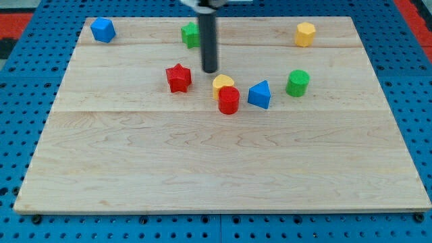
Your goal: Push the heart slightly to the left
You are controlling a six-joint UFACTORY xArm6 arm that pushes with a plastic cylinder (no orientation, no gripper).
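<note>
The yellow heart lies near the middle of the wooden board, partly hidden behind a red cylinder that touches its lower side. My tip is just up and left of the heart, a short gap away. A red star lies to the tip's left. A blue triangle sits right of the red cylinder.
A green cylinder stands right of the triangle. A green block sits partly behind the rod at the view's top. A blue block is at the top left and a yellow hexagon at the top right.
</note>
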